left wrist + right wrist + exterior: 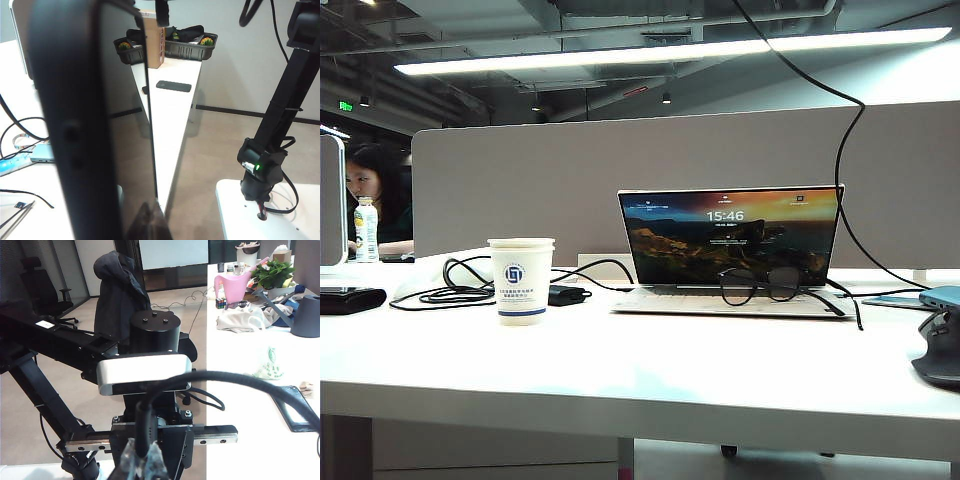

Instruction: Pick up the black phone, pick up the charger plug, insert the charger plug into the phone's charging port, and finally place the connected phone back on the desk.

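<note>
Left tool (150,227) is pressed onto the black phone (75,125), held edge-on and upright above the worktop (620,360). Right tool (145,462) pinches the charger plug (145,432) opposite it. Both tools are outside the exterior view, where only the cable (845,140) runs from twelve o'clock down toward three. Port not visible, so I judge it best to square the plug to the phone's end first, then ease in slowly, with the phone gripped firmly.
</note>
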